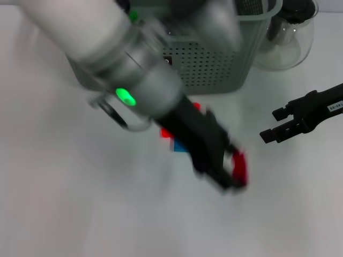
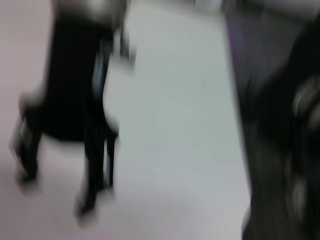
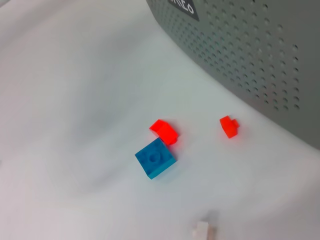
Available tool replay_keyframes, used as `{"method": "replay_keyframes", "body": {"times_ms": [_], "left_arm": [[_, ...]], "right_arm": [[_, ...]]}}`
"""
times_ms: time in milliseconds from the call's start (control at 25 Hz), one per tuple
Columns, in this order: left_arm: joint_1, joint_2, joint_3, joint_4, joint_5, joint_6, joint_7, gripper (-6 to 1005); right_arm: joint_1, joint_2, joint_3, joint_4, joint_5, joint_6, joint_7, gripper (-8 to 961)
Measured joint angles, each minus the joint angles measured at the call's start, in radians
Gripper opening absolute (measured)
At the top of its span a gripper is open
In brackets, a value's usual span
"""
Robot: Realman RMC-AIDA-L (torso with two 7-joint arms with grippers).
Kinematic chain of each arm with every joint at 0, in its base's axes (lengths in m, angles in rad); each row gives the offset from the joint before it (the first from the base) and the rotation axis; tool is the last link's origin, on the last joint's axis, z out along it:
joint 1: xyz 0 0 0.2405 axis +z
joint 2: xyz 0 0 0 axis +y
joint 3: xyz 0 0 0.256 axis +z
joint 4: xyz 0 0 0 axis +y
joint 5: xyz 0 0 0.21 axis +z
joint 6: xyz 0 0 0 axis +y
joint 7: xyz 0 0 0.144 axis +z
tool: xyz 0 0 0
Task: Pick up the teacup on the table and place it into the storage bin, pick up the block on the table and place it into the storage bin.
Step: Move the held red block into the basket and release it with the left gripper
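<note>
Bright, even light; left arm point(image 1: 134, 80) motion-blurred, left wrist view wholly smeared.

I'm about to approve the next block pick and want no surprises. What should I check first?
1. Blue square plastic block not held by anything: ok.
2. Room around it: not ok, the larger red block sits right against it.
3. Left gripper empty: not ok, it holds a red block.
4. Right gripper open and off to the side: ok.
5. Grey-green perforated plastic storage bin upright: ok.
</note>
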Motion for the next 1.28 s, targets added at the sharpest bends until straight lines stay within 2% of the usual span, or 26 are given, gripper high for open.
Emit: {"method": "replay_keyframes", "body": {"times_ms": [80,160,240,280,360,480,640,760,920,1120,1280], "left_arm": [[0.008,0.003,-0.169,0.049,-0.070,0.068,0.009,669],[-0.016,0.010,-0.337,0.077,-0.135,0.106,0.012,669],[-0.048,0.024,-0.455,0.077,-0.167,0.104,0.011,669],[-0.074,0.040,-0.514,0.062,-0.171,0.078,0.009,668],[-0.108,0.068,-0.551,0.026,-0.154,0.011,0.002,668],[-0.153,0.109,-0.534,-0.069,-0.082,-0.150,-0.018,668],[-0.237,0.121,-0.515,-0.255,0.078,-0.363,-0.025,669],[-0.301,0.118,-0.503,-0.385,0.191,-0.497,-0.032,669],[-0.354,0.100,-0.491,-0.496,0.311,-0.603,-0.048,668],[-0.355,0.075,-0.428,-0.508,0.366,-0.622,-0.050,669],[-0.352,0.070,-0.420,-0.506,0.383,-0.626,-0.051,731]], "right_arm": [[0.003,0.001,0.001,0.000,0.000,0.000,0.000,915],[0.006,0.002,0.001,0.000,0.000,0.000,0.001,915],[0.008,0.003,0.001,0.000,-0.001,0.000,0.001,915],[0.009,0.003,0.001,0.000,-0.001,-0.001,0.001,915],[0.009,0.004,0.000,0.000,-0.001,0.000,0.001,915],[0.007,0.004,-0.001,0.000,-0.001,0.000,0.002,915],[0.004,0.004,-0.002,0.000,-0.001,-0.001,0.003,915],[0.003,0.004,-0.002,0.000,-0.003,-0.001,0.002,915],[0.003,0.004,-0.002,0.000,-0.004,-0.003,0.002,915],[0.000,0.004,-0.002,0.000,-0.013,-0.001,0.002,915],[0.000,0.004,-0.001,0.000,-0.014,-0.002,0.002,915]]}}
